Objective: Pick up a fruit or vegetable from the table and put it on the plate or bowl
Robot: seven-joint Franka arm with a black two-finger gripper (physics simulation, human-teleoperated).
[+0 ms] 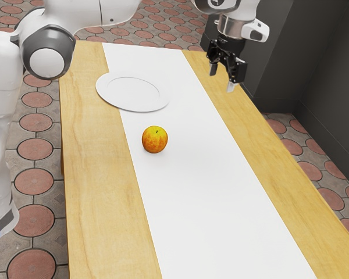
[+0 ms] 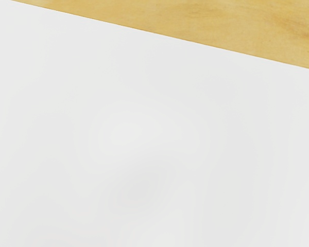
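My pincer (image 1: pixel 222 77) hangs with its fingers apart and nothing between them, above the worktop (image 1: pixel 93 192), well to the exterior view's right of the white plate (image 1: pixel 132 93). The apple (image 1: pixel 155 139) sits on the white runner (image 1: pixel 221 203), near the plate but clear of its rim. The plate overlaps the runner's edge. Under my hand, the runner meets bare wood.

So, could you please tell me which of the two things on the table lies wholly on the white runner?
The apple: it lies wholly on the runner, whereas the plate reaches past its edge onto bare wood.
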